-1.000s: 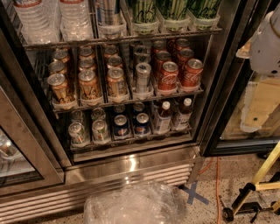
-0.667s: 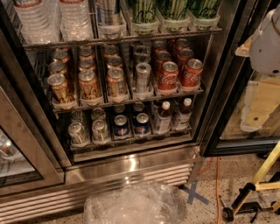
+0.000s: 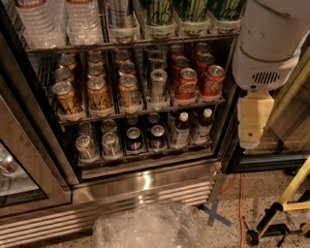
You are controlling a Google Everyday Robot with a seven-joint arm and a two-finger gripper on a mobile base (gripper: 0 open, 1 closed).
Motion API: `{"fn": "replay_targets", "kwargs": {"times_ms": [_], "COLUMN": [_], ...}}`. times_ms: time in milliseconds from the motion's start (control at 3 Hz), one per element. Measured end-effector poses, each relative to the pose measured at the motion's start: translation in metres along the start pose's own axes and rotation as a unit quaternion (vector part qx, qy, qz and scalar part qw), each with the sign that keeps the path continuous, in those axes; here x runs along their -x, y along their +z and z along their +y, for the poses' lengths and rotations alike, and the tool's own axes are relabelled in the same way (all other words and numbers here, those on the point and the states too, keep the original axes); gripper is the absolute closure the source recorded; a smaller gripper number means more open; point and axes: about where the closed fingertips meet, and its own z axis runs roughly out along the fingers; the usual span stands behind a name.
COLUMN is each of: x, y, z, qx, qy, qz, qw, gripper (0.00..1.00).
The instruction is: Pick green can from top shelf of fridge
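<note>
Green-and-white cans [image 3: 160, 10] stand in a row on the top visible shelf [image 3: 131, 43] of the open fridge; two more [image 3: 193, 9] [image 3: 225, 8] stand to the right, all cut off by the top of the frame. My arm's white body [image 3: 271, 43] fills the upper right, in front of the fridge's right side. The cream-coloured gripper [image 3: 252, 121] hangs below it, level with the middle shelf, to the right of and below the green cans, touching nothing.
Water bottles [image 3: 58, 19] stand top left. Brown, silver and red soda cans [image 3: 186, 82] fill the middle shelf. Cans and bottles [image 3: 145, 138] fill the bottom shelf. A glass door [image 3: 24, 160] stands open at right. A plastic bag [image 3: 145, 227] and a yellow stand [image 3: 290, 193] are on the floor.
My arm and gripper have moved left from the right edge and now cover the fridge's right frame. The cans have not moved.
</note>
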Motion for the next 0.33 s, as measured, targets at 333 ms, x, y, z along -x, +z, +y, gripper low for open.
{"fn": "replay_targets", "kwargs": {"times_ms": [333], "x": [0.0000], "y": [0.0000], "z": [0.0000], "qx": [0.000], "qy": [0.000], "qz": [0.000], "qw": [1.0000], "gripper": [0.00]}}
